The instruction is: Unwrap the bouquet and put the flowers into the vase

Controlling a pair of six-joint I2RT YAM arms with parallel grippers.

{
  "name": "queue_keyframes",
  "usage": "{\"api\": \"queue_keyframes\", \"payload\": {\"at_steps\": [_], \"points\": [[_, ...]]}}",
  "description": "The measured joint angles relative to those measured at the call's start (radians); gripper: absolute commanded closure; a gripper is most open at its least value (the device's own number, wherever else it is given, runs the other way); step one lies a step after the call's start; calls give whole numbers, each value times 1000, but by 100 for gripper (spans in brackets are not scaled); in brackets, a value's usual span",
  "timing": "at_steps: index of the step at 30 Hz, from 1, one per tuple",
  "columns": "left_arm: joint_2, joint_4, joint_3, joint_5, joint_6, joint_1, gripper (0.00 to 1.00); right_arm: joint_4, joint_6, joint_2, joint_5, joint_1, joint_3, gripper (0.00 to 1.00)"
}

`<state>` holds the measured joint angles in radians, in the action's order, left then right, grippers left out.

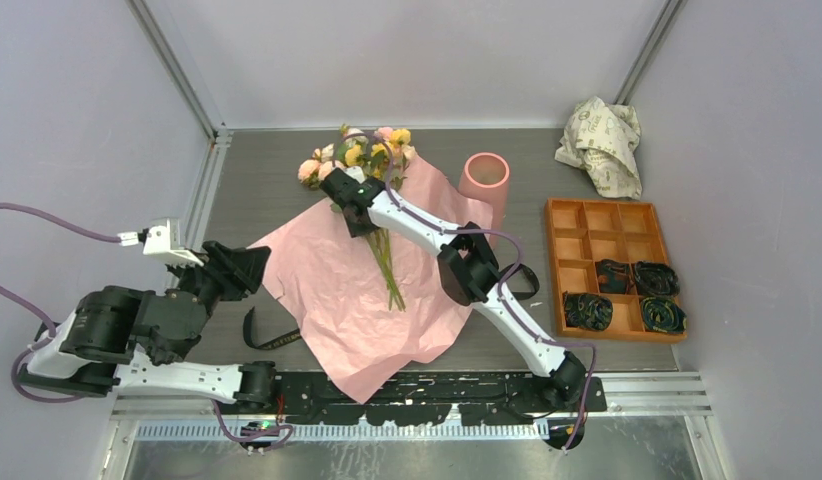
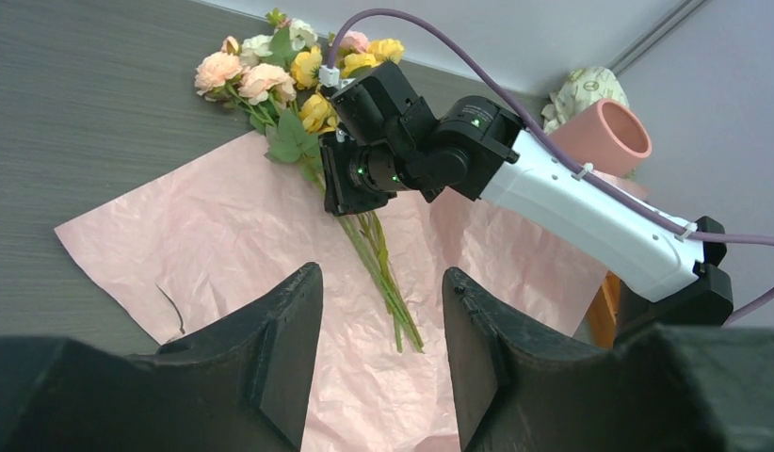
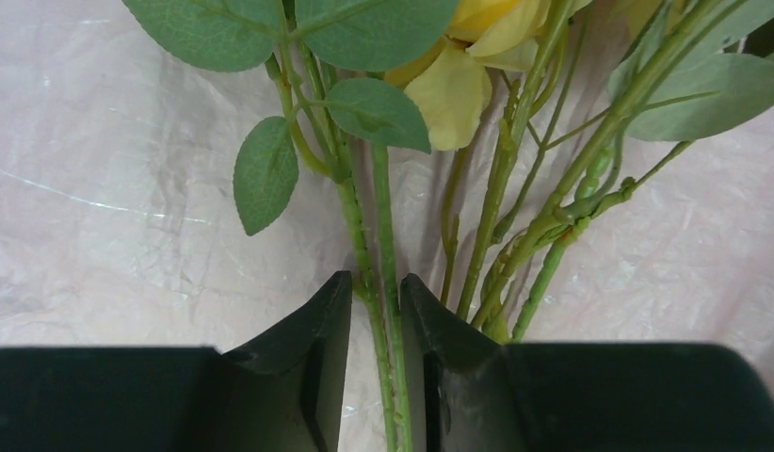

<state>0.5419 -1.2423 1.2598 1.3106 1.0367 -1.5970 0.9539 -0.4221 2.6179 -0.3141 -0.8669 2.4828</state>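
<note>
The flowers (image 1: 372, 155) are laid on the flattened pink paper (image 1: 332, 290), near the vase (image 1: 484, 180) to their right. Two stems are enclosed by the narrowly parted fingers of the right gripper (image 3: 376, 287); whether they are actually pinched cannot be told. The left gripper (image 2: 381, 278) is held spread and empty beside the paper's left edge.
</note>
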Motion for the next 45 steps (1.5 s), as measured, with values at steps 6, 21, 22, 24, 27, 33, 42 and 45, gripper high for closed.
{"api": "queue_keyframes", "payload": {"at_steps": [6, 21, 22, 24, 27, 33, 42, 45], "points": [[38, -5, 0, -11, 9, 0, 50, -20, -7, 7, 15, 3, -18, 93], [32, -5, 0, -11, 15, 0, 50, -156, -34, -219, 107, 12, -377, 99], [32, -5, 0, -11, 14, 0, 50, -159, -39, -257, 119, 11, -419, 99], [32, -5, 0, -11, 13, 0, 50, -167, -49, -332, 138, 5, -491, 99], [32, -5, 0, -11, 12, 0, 50, -182, -61, -438, 161, -18, -579, 99], [32, -4, 0, -10, 11, 0, 50, -224, -93, -570, 219, -93, -734, 92], [32, 2, -1, -11, 10, 0, 50, -195, -109, -592, 140, -150, -808, 52], [32, 3, -1, -12, 10, 0, 50, -171, -110, -602, 59, -130, -794, 53]]}}
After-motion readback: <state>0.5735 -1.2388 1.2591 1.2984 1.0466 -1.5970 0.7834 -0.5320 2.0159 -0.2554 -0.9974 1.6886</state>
